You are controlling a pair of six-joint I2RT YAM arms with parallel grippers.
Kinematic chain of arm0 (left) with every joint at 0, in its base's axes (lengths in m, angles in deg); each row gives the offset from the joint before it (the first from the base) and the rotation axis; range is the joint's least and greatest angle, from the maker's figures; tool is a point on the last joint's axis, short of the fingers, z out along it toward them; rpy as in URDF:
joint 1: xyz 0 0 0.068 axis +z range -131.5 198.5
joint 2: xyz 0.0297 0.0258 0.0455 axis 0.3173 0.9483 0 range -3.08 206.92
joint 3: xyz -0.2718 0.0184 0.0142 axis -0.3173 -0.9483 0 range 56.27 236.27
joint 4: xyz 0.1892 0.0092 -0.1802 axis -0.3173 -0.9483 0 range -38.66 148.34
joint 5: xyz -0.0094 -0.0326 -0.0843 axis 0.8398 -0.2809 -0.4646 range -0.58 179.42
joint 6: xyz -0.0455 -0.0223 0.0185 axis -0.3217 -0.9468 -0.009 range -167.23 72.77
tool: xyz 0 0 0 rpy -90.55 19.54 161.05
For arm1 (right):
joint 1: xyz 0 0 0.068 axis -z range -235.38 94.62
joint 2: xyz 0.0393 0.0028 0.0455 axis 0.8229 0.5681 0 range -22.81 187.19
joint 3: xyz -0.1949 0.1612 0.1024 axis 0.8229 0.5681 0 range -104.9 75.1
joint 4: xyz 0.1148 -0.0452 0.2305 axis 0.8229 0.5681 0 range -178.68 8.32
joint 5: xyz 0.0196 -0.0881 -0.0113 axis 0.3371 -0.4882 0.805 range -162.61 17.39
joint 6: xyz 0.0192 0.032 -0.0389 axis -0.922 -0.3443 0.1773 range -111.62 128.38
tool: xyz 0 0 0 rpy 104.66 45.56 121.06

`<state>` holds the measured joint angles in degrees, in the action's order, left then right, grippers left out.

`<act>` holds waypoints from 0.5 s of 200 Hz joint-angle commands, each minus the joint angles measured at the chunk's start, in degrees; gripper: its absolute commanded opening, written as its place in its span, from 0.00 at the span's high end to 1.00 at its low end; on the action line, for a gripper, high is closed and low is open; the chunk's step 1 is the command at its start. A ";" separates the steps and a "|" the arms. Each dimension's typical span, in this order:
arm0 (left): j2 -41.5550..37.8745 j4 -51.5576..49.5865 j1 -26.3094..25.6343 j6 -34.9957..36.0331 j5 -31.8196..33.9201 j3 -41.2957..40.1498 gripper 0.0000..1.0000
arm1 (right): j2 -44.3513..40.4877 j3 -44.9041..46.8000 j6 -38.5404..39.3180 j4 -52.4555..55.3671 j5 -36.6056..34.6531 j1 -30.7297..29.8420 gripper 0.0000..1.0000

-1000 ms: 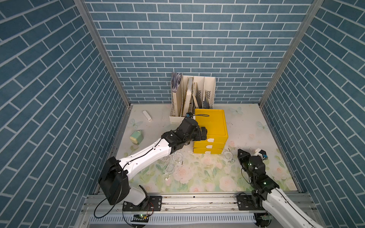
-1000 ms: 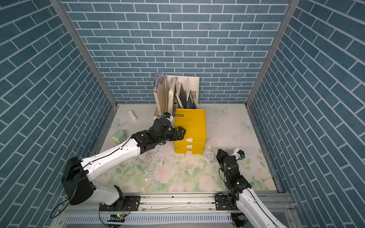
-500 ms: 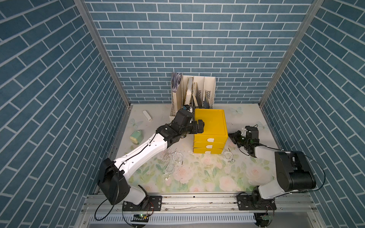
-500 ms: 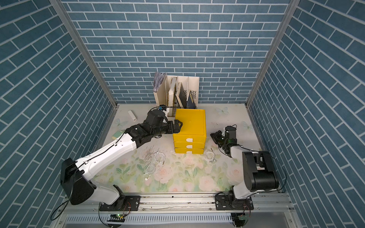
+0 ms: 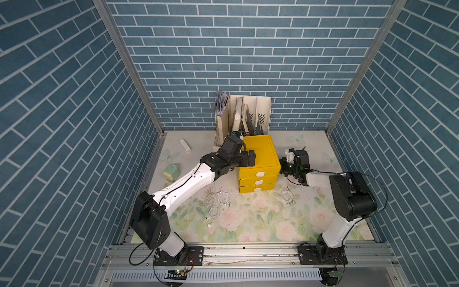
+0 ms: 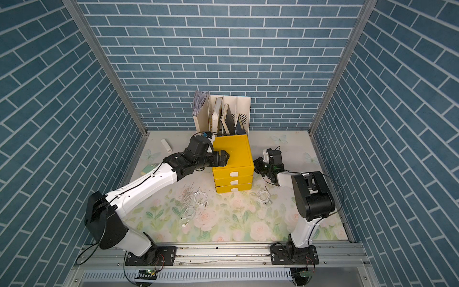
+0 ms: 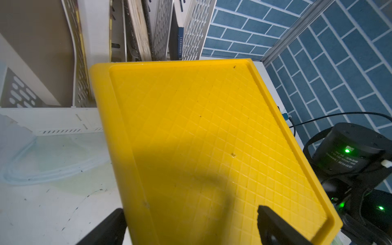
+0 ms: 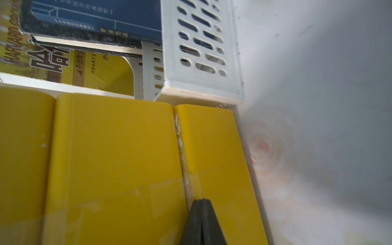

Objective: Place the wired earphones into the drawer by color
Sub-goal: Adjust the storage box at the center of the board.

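Nothing stowed yet; white wired earphones (image 5: 223,198) lie coiled on the worktop (image 5: 260,223) before the yellow drawer unit (image 5: 259,159), its three drawers shut; left tool (image 5: 250,159) spread wide, empty, over the unit's top; right tool (image 8: 201,220) closed, empty, against its side.

Both top views are bright, evenly lit and sharp. In the left wrist view a soft shadow darkens the drawer (image 7: 191,116); in the right wrist view the tabletop (image 8: 318,137) is hazy and blurred.
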<state>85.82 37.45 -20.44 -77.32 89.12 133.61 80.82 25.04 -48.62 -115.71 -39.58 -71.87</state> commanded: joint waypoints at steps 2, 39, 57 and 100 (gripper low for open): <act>-0.26 0.14 0.24 1.28 -0.52 0.03 0.00 | 1.76 -3.12 1.75 -0.75 3.68 -2.49 0.93; 0.74 0.36 0.40 1.41 -1.04 -1.49 0.00 | -6.94 7.42 0.60 -3.32 1.21 4.07 0.81; 0.47 0.92 0.40 1.01 -0.94 -3.11 0.00 | -15.55 15.23 0.50 -3.44 2.01 8.88 0.70; -0.17 1.71 0.42 -0.05 -0.94 -5.68 0.01 | -36.42 28.32 -1.59 -0.12 3.08 9.27 0.50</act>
<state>85.52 39.68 -19.89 -77.36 89.10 130.27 52.93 47.62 -48.35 -115.73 -38.22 -61.27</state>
